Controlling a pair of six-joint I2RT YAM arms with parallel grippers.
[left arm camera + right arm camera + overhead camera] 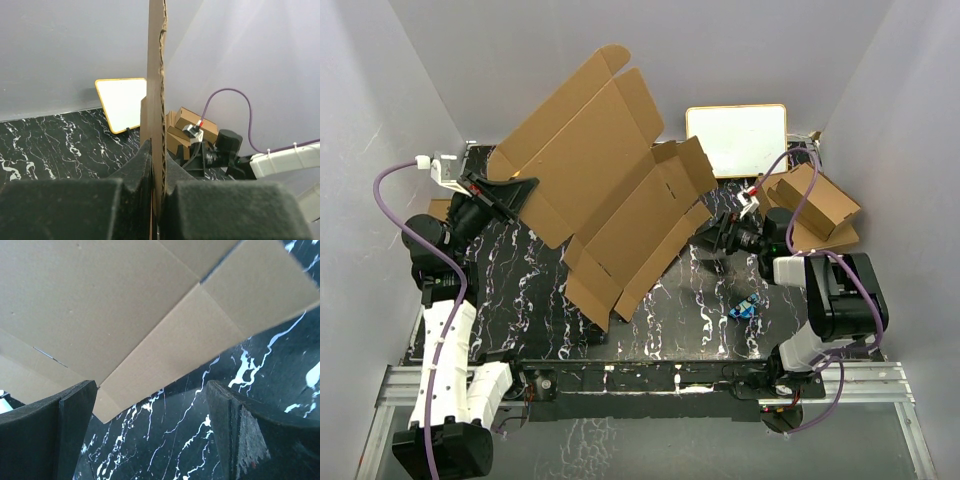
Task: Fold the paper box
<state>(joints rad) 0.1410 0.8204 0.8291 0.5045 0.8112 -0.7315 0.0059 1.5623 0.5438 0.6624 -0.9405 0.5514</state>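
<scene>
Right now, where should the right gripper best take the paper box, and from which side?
Probably the nearest free flap edge of the paper box, coming from the right with jaws straddling the sheet. That thin flap hangs tilted above the table just ahead of the open right gripper, opposite the left gripper's pinch.

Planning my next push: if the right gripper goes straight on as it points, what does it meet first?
Probably the paper box: its near flap fills the wrist view ahead of the open right gripper, above the marble table. How near is unclear.
</scene>
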